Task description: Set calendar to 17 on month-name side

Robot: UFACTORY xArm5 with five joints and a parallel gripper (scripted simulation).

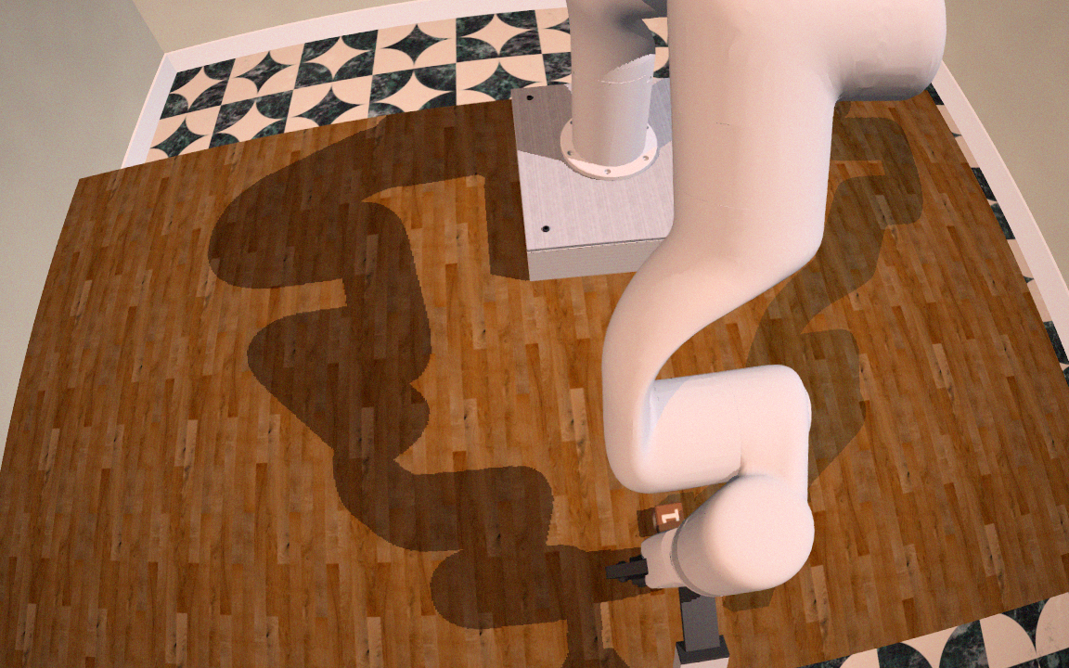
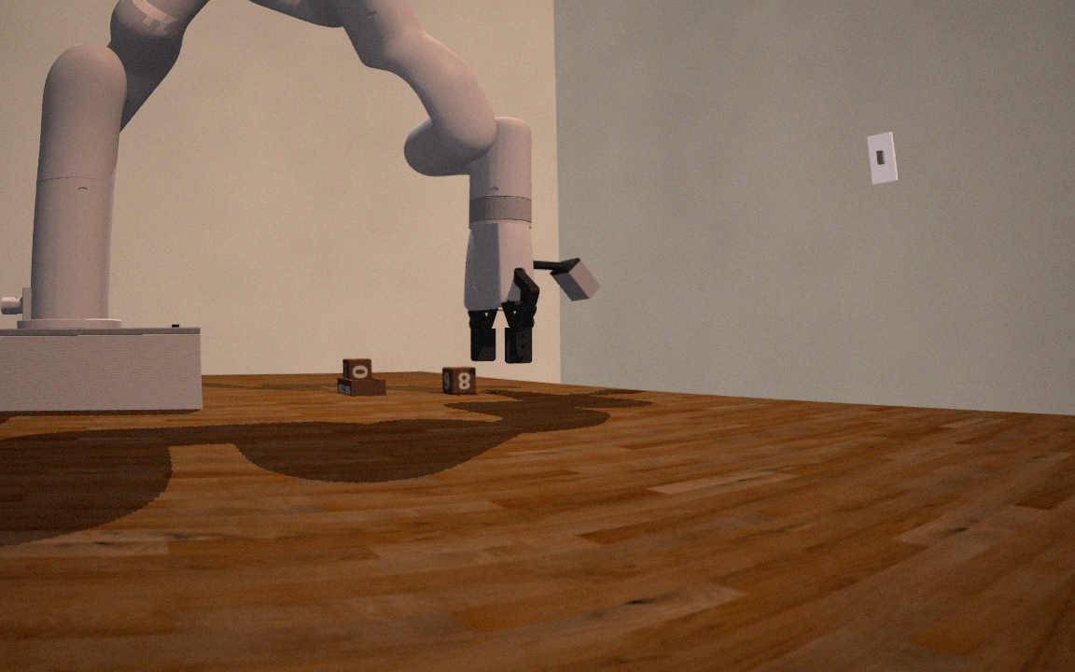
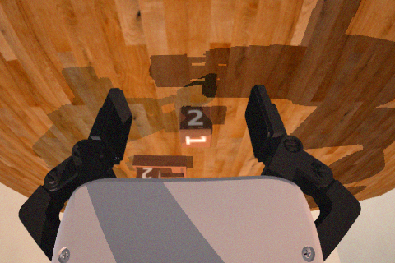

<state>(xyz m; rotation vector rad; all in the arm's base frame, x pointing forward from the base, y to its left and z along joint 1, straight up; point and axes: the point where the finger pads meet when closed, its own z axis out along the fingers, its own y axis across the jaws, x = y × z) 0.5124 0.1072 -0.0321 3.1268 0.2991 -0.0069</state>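
Note:
The loose brown cube (image 1: 669,517) (image 2: 458,381) (image 3: 196,126) stands flat on the table outside the tray. Its top shows a 1; side faces show a 2 in the wrist view and an 8 in the exterior view. The brown tray (image 2: 369,387) (image 3: 162,159) lies flat nearby, hidden behind the arm in the top view. The other cube (image 2: 356,368) (image 3: 146,173) is at one end of the tray, with a 0 and a 2 on visible sides. Its top is cut off in the wrist view. My gripper (image 2: 500,360) (image 3: 188,100) is open and empty, above the table, its fingers well above the loose cube's height.
The wooden table (image 1: 189,515) (image 2: 691,535) (image 3: 185,4) carries broad arm shadows. The metal base plate (image 1: 588,215) (image 2: 65,368) bears the arm. The wrist camera (image 2: 575,279) sticks out from the arm's wrist. The tray is close to the loose cube in the wrist view.

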